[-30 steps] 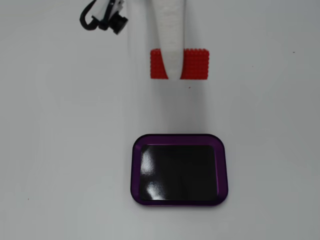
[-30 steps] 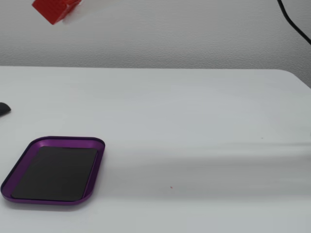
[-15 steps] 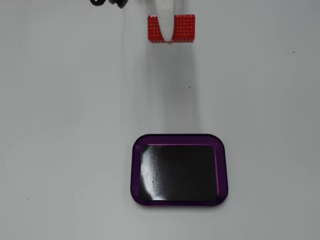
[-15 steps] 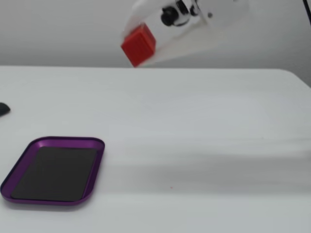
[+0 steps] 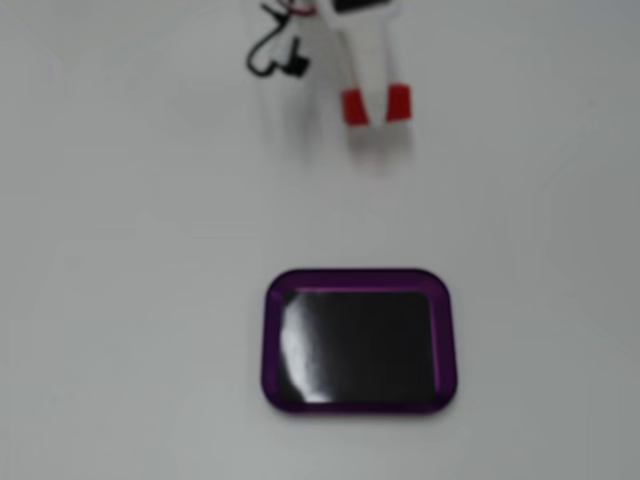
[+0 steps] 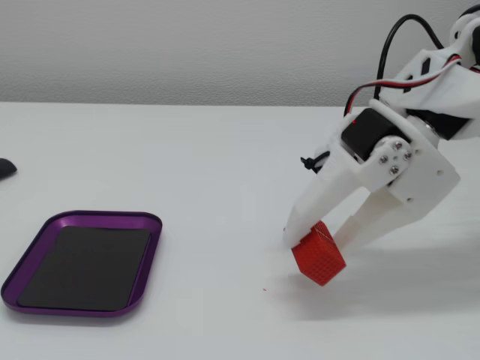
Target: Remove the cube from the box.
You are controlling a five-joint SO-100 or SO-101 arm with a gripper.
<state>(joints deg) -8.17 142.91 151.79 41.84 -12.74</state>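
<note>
The box (image 5: 358, 405), a purple-rimmed tray with a shiny black bottom, lies empty on the white table; in the other fixed view it sits at the lower left (image 6: 82, 217). The red studded cube (image 6: 319, 259) is well outside it, tilted between the fingers of my white gripper (image 6: 321, 236). The jaws stand closed around its upper end. Its lowest corner is at or just above the table. In the fixed view from above, the gripper (image 5: 377, 105) is at the top, beyond the tray, and a white finger covers the middle of the cube (image 5: 355, 107).
A black cable loop (image 5: 275, 55) runs along the arm. A small dark object (image 6: 6, 167) shows at the left edge of a fixed view. The white arm and its wires (image 6: 420, 112) fill the right side.
</note>
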